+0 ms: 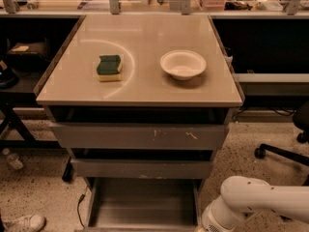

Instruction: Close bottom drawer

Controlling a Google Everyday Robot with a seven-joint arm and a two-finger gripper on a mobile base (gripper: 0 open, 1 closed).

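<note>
The bottom drawer (142, 202) is the lowest and narrowest of three grey metal drawers under the tabletop. It stands pulled far out, with its flat grey tray showing and its front cut off by the lower frame edge. Above it sit the mid-width drawer (140, 169) and the widest drawer (140, 137) with white scratches, both slightly out. My white arm (256, 199) curves in at the lower right, just right of the bottom drawer. The gripper itself is out of view below the frame.
A beige tabletop (140, 88) carries a green and yellow sponge (109, 67) and a white bowl (183, 64). An office chair base (285, 151) stands on the speckled floor at right. A shoe (24, 222) and a bottle (10, 159) lie at left.
</note>
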